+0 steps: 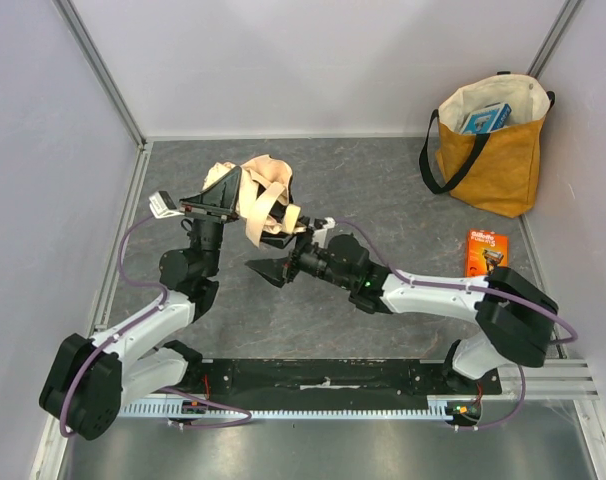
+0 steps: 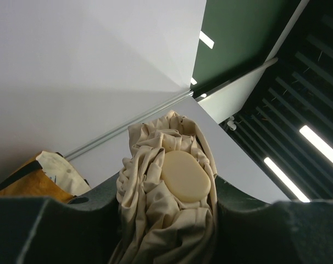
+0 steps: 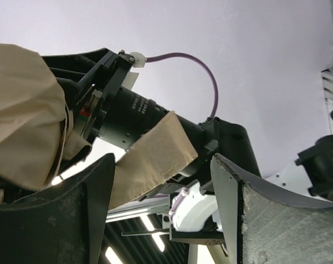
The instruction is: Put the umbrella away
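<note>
The grey table (image 1: pixel 411 340) is walled in pale panels on three sides. The umbrella (image 1: pixel 255 192) is held clear of it at left-centre, a bunched cream bundle clamped in the left gripper (image 1: pixel 216 206). Its strap (image 3: pixel 155 157) hangs between the jaws of the right gripper (image 1: pixel 273 255), which stand apart and do not pinch it. The bundle's long axis cannot be told. The tote bag (image 1: pixel 488 150) stands well apart at far right, nearer the right arm.
</note>
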